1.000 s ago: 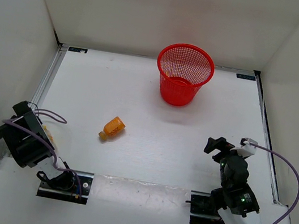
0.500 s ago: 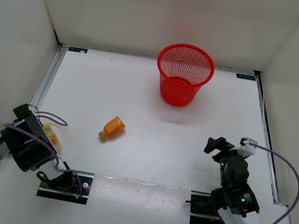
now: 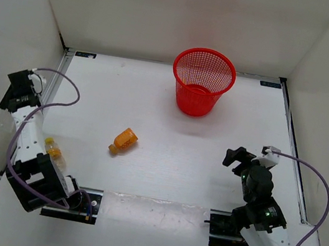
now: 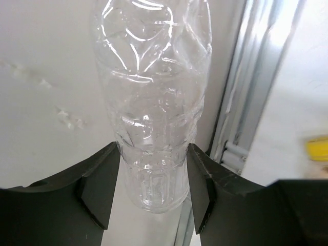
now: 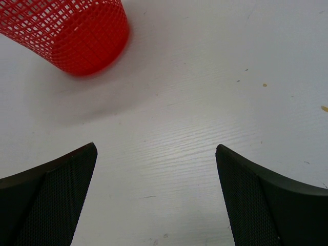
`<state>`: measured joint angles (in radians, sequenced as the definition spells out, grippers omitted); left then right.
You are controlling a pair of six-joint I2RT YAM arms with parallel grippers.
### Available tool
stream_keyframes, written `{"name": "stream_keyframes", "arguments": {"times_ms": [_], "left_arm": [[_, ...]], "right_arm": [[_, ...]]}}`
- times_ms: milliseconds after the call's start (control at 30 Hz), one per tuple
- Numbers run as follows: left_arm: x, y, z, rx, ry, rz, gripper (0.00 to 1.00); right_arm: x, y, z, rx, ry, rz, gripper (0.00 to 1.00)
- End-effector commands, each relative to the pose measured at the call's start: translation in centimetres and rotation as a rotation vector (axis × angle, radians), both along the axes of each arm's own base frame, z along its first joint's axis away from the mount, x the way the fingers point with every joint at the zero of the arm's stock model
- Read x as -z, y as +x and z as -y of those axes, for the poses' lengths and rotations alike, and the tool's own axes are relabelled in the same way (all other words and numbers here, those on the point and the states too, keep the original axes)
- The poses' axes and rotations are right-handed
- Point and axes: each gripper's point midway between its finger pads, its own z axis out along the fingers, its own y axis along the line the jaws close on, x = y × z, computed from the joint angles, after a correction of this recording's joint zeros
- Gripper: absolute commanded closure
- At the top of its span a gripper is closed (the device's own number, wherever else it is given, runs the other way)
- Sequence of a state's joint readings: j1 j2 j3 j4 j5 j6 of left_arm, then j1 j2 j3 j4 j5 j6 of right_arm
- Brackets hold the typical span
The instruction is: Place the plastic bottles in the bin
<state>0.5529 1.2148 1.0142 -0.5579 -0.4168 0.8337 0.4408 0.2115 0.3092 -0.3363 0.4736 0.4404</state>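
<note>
Left wrist: clear bottle [image 4: 154,77], thin, crinkled, likely light and crushable, held at one end by left gripper [image 4: 152,148], beside left wall [image 4: 46,77]. Right gripper [image 5: 156,147] gaped, empty. Orange bottle [image 3: 123,140] lay mid-table; bin [image 3: 194,103] far.

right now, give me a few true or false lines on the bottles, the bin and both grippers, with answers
1. The bin stands upright. True.
2. The orange bottle lies inside the bin. False: the orange bottle lies on the table, apart from the bin.
3. The left gripper has a clear bottle between its fingers. True.
4. The right gripper holds a bottle. False: it is open, with nothing between its fingers.
</note>
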Motion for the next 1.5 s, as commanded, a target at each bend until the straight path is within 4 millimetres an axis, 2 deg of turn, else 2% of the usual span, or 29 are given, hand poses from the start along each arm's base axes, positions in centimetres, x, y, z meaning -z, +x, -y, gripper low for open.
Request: {"name": "stream_keyframes", "arguments": {"times_ms": [0, 67, 100, 133, 200, 233, 267, 300, 333, 367, 400, 433, 467, 533, 567, 600, 633, 667, 767, 800, 900, 933, 1100, 1200, 1233, 1267, 1367, 1400, 1467], "left_arm": [[-3.4, 2.4, 3.9, 0.072, -0.14, 0.12, 0.89], [-5.0, 4.5, 7.0, 0.191, -0.253, 0.177, 0.89], [-6.9, 5.2, 9.3, 0.251, -0.313, 0.191, 0.89], [-7.7, 5.7, 10.9, 0.297, -0.361, 0.2, 0.89], [-9.0, 6.9, 15.8, 0.455, -0.505, 0.209, 0.89], [-11.2, 7.5, 17.7, 0.532, -0.55, 0.233, 0.89], [-10.9, 6.3, 21.7, 0.643, -0.704, 0.177, 0.89], [-11.5, 5.7, 24.6, 0.75, -0.776, 0.146, 0.89], [-12.8, 4.8, 26.7, 0.86, -0.812, 0.138, 0.89], [-13.4, 4.1, 28.4, 0.924, -0.842, 0.144, 0.89], [-13.9, 3.3, 30.7, 1.021, -0.898, 0.151, 0.89], [-14.4, 1.9, 32.8, 1.133, -0.899, 0.142, 0.89], [-14.9, 1.3, 34.0, 1.193, -0.913, 0.144, 0.89], [-15.9, 0.1, 36.8, 1.303, -0.979, 0.136, 0.89], [-16.1, -0.1, 37.5, 1.323, -0.999, 0.126, 0.89], [-16.1, -0.2, 38.1, 1.338, -1.011, 0.112, 0.89], [-15.8, -0.6, 39.3, 1.357, -1.045, 0.074, 0.89], [-15.5, -0.2, 40.0, 1.357, -1.069, 0.045, 0.89], [-14.5, -0.1, 41.9, 1.368, -1.115, -0.034, 0.89], [-14.3, -0.2, 42.2, 1.364, -1.128, -0.05, 0.89], [-14.2, 0.0, 42.7, 1.379, -1.137, -0.056, 0.89], [-14.1, 0.4, 42.6, 1.372, -1.129, -0.058, 0.89], [-14.5, 0.3, 43.1, 1.387, -1.132, -0.058, 0.89], [-14.5, 0.3, 43.1, 1.387, -1.132, -0.058, 0.89], [-14.5, 0.3, 43.1, 1.387, -1.132, -0.058, 0.89], [-14.5, 0.4, 43.0, 1.382, -1.124, -0.059, 0.89], [-13.7, 0.3, 43.1, 1.371, -1.126, -0.084, 0.89], [-13.9, 0.1, 43.0, 1.376, -1.122, -0.076, 0.89], [-13.5, 0.0, 43.0, 1.368, -1.128, -0.088, 0.89]], "right_arm": [[-3.4, 0.3, -1.0, -0.045, 0.038, 0.085, 0.0], [-4.2, 0.4, -2.2, -0.118, 0.044, 0.118, 0.0], [-5.7, 0.2, -3.1, -0.171, 0.059, 0.153, 0.0], [-7.0, 0.0, -5.2, -0.289, 0.082, 0.183, 0.0], [-8.4, -0.1, -7.7, -0.419, 0.106, 0.182, 0.0], [-11.1, -0.4, -9.0, -0.487, 0.139, 0.222, 0.0], [-11.8, -0.5, -11.5, -0.618, 0.165, 0.196, 0.0], [-13.2, -0.7, -12.8, -0.677, 0.204, 0.194, 0.0], [-14.6, -0.8, -13.9, -0.737, 0.234, 0.196, 0.0], [-19.0, -1.0, -15.0, -0.808, 0.266, 0.296, 0.0], [-19.3, -0.2, -16.6, -0.863, 0.317, 0.263, 0.0], [-20.9, -0.6, -17.8, -0.932, 0.349, 0.295, 0.0], [-23.5, -0.7, -19.5, -1.025, 0.375, 0.384, 0.0], [-25.7, -0.6, -21.1, -1.08, 0.398, 0.45, 0.0], [-25.3, 0.0, -23.1, -1.122, 0.395, 0.429, 0.0], [-28.0, -0.2, -24.0, -1.153, 0.382, 0.483, 0.0], [-28.6, -0.2, -25.1, -1.19, 0.333, 0.505, 0.0], [-27.7, 0.0, -27.6, -1.24, 0.32, 0.459, 0.0], [-27.9, 1.4, -29.8, -1.212, 0.338, 0.448, 0.01], [-29.0, 1.5, -29.9, -1.205, 0.37, 0.509, 0.01], [-28.5, 2.2, -30.5, -1.188, 0.461, 0.494, 0.0], [-29.2, 1.7, -30.6, -1.225, 0.476, 0.533, 0.0], [-28.7, 2.7, -32.1, -1.242, 0.525, 0.47, 0.0], [-27.6, 3.7, -32.8, -1.226, 0.545, 0.425, 0.0], [-26.6, 3.8, -33.4, -1.231, 0.545, 0.394, 0.0], [-27.2, 3.8, -33.4, -1.233, 0.546, 0.408, 0.0], [-27.0, 4.1, -34.1, -1.248, 0.57, 0.408, 0.0], [-28.1, 4.0, -34.0, -1.252, 0.584, 0.423, 0.0], [-27.7, 4.6, -34.5, -1.25, 0.583, 0.413, 0.03]]}}
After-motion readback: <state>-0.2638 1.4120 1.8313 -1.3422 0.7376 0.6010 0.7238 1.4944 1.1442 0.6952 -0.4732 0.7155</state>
